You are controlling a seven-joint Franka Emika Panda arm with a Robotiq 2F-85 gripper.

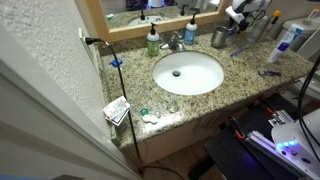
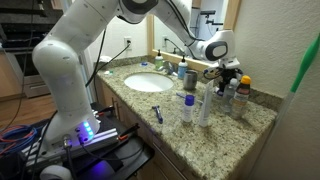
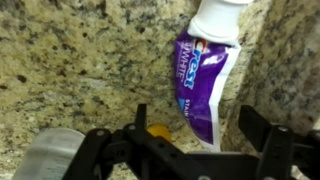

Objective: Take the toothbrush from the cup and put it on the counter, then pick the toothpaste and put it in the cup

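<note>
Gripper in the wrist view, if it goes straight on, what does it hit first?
Probably the toothpaste tube, lying on the counter directly ahead, in line with the gap of the open gripper. Depth is unclear.

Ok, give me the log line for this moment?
phase: toothpaste pick | gripper: open, fingers either side of toothpaste | toothpaste: on counter, white cap pointing away from gripper | grasp: not yet closed
</note>
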